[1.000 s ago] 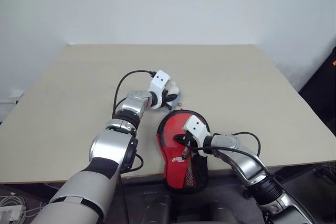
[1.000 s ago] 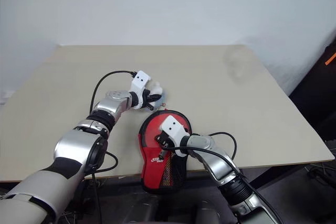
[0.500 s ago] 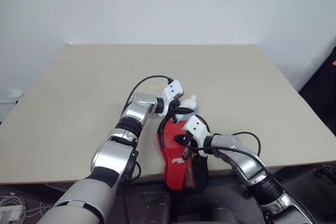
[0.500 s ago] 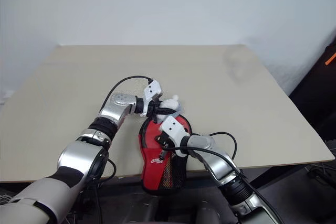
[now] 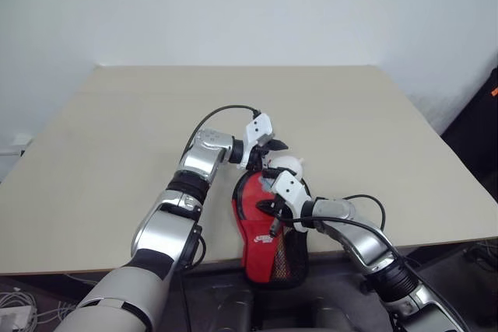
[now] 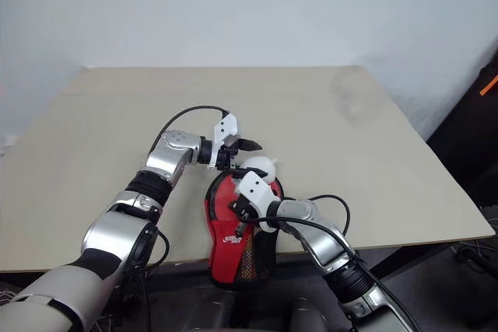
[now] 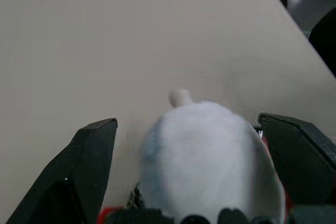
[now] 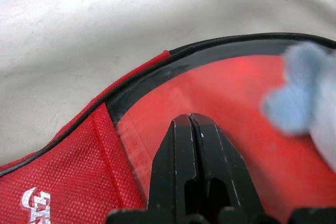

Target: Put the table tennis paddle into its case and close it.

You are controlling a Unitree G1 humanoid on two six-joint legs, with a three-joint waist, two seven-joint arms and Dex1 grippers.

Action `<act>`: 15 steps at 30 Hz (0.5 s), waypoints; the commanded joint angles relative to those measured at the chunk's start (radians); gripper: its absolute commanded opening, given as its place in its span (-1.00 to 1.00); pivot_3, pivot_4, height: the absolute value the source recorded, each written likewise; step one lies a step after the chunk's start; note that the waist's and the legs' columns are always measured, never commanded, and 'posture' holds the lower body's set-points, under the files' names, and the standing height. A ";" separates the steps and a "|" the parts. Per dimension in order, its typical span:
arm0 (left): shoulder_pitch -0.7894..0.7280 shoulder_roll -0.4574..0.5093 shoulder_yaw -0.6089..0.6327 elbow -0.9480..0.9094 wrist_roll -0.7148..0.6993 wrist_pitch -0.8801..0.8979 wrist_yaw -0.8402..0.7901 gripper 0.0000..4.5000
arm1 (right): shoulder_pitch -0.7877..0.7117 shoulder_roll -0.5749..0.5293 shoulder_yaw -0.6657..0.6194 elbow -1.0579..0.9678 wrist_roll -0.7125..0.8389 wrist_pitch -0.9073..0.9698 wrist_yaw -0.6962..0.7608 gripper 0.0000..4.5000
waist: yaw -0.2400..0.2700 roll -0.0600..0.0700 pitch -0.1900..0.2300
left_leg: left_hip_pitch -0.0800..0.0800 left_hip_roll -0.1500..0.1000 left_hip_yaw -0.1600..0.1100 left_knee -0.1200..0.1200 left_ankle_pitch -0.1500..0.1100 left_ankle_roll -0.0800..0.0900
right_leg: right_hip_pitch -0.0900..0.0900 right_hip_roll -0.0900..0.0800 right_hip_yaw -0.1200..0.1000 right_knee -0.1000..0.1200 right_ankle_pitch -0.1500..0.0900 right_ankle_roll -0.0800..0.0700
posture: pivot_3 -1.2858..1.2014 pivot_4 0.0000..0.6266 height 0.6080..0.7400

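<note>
The case (image 5: pixel 264 227) lies at the near edge of the table (image 5: pixel 117 130), its narrow mesh end hanging over. Through its clear window the red face of the paddle (image 8: pixel 236 108) shows, so the paddle looks to be inside already. The right gripper (image 8: pixel 193 145) rests on that window with jaws clenched on nothing. Just beyond, a pale fluffy lump (image 5: pixel 285 165) sits at the case's far rim, and the left gripper (image 5: pixel 270 147) hovers there with jaws spread wide. Closing the case appears to be left.
</note>
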 commanded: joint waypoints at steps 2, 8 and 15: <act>-0.048 0.028 0.052 -0.141 -0.083 0.102 -0.003 0.99 | -0.005 -0.005 0.006 0.007 -0.012 -0.002 0.006 -1.00 | -0.008 0.000 0.000 | 0.000 0.000 0.000 0.000 0.000 0.000 | 0.000 0.000 0.000 0.000 0.000 0.000 | 0.03 -1.00 0.63; -0.066 0.084 0.125 -0.224 -0.153 0.203 0.062 0.26 | 0.001 -0.017 0.006 -0.017 -0.008 0.005 0.011 -1.00 | -0.018 0.000 0.000 | 0.000 0.000 0.000 0.000 0.002 -0.003 | 0.001 0.000 0.000 0.000 -0.001 0.001 | 0.03 -1.00 0.63; 0.106 0.167 0.166 -0.435 -0.224 0.323 0.102 -0.88 | 0.023 -0.118 -0.063 -0.241 0.059 0.129 0.053 -0.83 | -0.021 0.001 0.000 | 0.000 -0.001 0.001 0.000 0.003 -0.005 | 0.000 0.000 0.002 0.000 -0.001 0.002 | 0.03 -1.00 0.63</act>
